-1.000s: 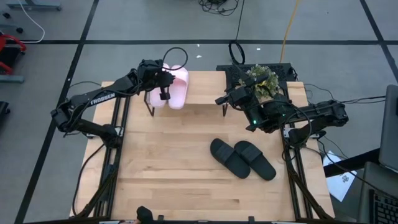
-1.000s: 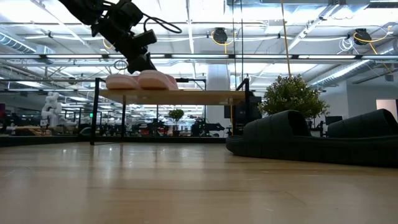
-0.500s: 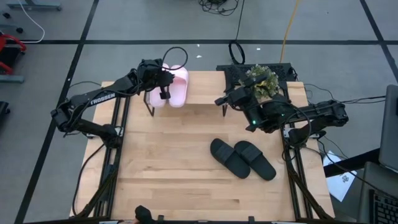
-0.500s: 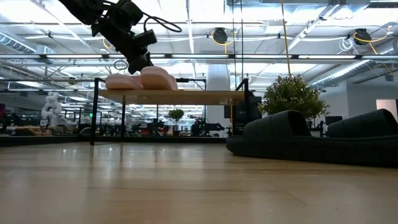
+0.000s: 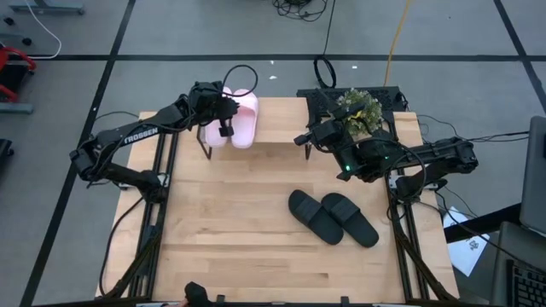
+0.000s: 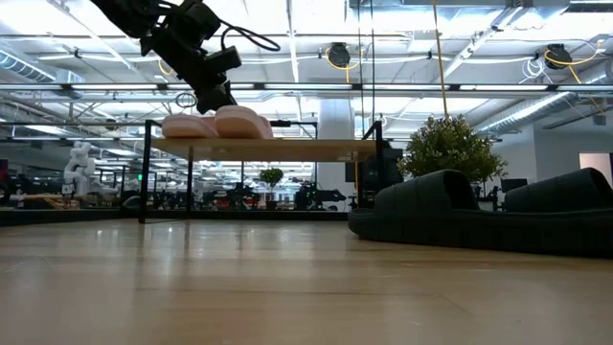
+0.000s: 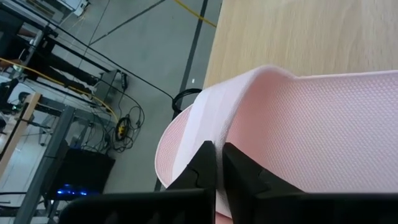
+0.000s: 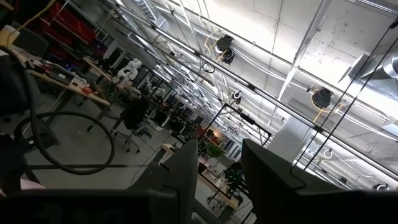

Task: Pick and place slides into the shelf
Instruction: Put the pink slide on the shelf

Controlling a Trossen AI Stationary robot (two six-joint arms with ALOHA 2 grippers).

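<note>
Nearest the front of the counter lie the black slides, a pair side by side, angled, untouched and well apart from either arm. In the low view they fill the right foreground, flat on the wood.

Beyond them, at the counter's right, the right pincer hangs near the shelf's right end, beside a small potted plant. Its wrist view shows both fingers set a narrow gap apart with nothing between them; it points up into the room.

At the far edge stands the shelf. The pink slides rest together on its left end, as the low view confirms. The left pincer is down on them; its wrist view shows the fingers drawn nearly together with pink sole directly behind, though whether they pinch the strap edge cannot be settled.

Assessment: the step in hand is the seating of the pink pair on the shelf. The next move calls for the left pincer to let go cleanly and lift clear without dragging a slide off the board; the black pair is not yet shelved.
</note>
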